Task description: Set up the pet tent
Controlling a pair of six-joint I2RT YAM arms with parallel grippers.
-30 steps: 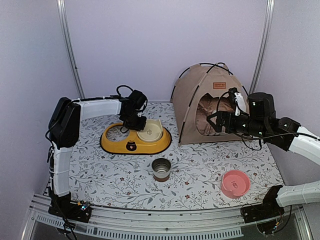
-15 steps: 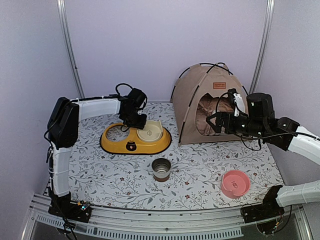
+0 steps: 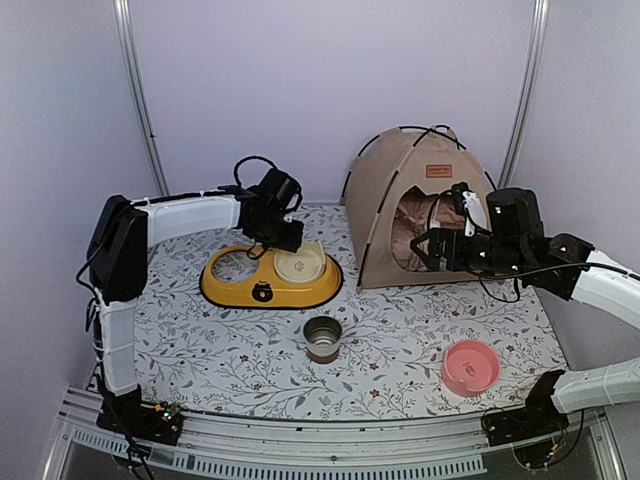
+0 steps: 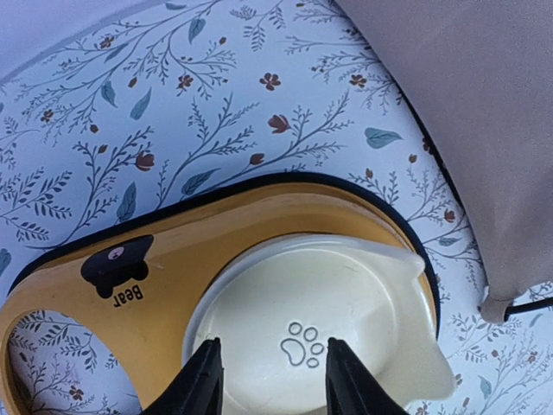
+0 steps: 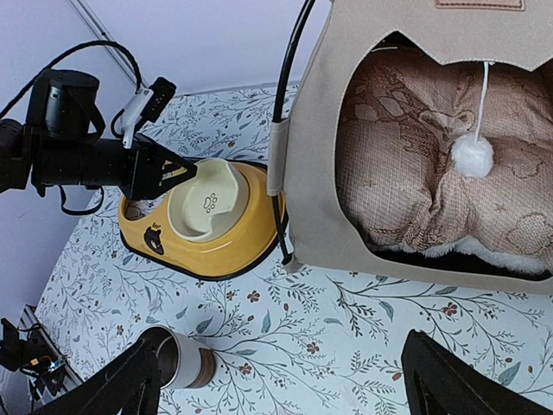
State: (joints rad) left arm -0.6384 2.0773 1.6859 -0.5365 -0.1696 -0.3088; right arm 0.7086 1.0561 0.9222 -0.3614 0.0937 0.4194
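Two pincers, both spread, neither pinching anything.
My left gripper (image 4: 272,354) hangs w/ fingers apart just over the cream bowl (image 4: 328,303) in the yellow feeder (image 3: 235,290). The pet tent (image 3: 400,190) stands upright just right of the feeder, toward the back: peak up, door facing the near edge. It's a dome, so I can't pick a long axis. My right gripper (image 5: 281,354) is wide apart in front of that door. The pom-pom (image 5: 473,157) hangs in the doorway over the cushion (image 5: 406,173).
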